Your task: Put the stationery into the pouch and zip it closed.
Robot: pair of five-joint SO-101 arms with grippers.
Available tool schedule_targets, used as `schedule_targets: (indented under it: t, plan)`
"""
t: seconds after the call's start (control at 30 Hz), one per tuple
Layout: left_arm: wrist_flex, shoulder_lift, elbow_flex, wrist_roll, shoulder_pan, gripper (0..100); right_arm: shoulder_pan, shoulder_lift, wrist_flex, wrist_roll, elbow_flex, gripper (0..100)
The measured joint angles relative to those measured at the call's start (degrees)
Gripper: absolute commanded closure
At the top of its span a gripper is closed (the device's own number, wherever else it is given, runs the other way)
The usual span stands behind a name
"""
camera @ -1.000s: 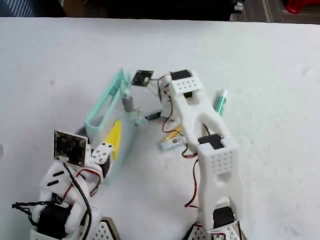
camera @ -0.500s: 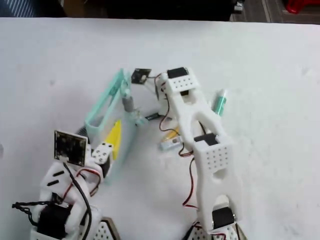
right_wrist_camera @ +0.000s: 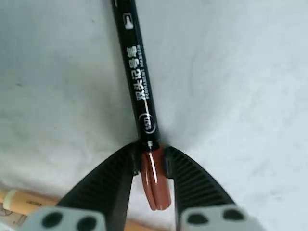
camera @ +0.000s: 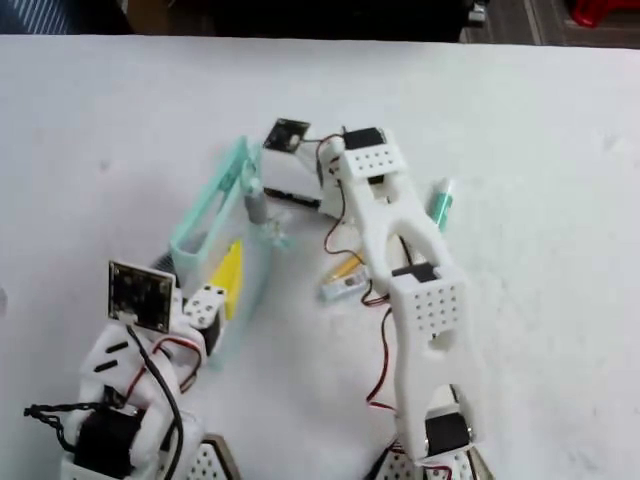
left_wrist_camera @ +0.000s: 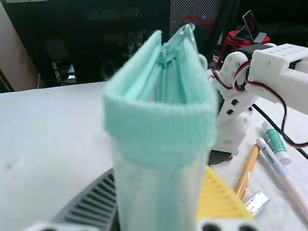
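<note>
Right wrist view: the right hand (right_wrist_camera: 149, 161) pinches the marker (right_wrist_camera: 137, 91) by its red end, barrel pointing straight ahead over the tabletop (right_wrist_camera: 231, 72). Farther off, the left hand (left_wrist_camera: 159, 202) clamps the pouch (left_wrist_camera: 159, 120) upright, just left of the marker's tip.

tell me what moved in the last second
The right arm stretched toward the far edge of the table. The marker, pinched at its red end in the right gripper, went with it and is now near the far end of the pouch. Unchanged: the left gripper holds the pouch upright; the pencil and green glue stick lie on the table.
</note>
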Motion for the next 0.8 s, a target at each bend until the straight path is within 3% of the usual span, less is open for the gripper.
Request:
schedule_targets:
  t: [0.3,0.57,0.8]
  plan:
    - [0.0,0.0,0.0,0.0,0.0,84,4.8,0.4,5.1,0.0,-3.3,97.3]
    - [0.0,0.0,0.0,0.0,0.0,84,4.1,0.4,7.6,-2.1,-3.4,69.7]
    - [0.0,0.0,0.0,0.0,0.0,84,0.7,-0.3,9.1,-2.4,-3.4,75.8]
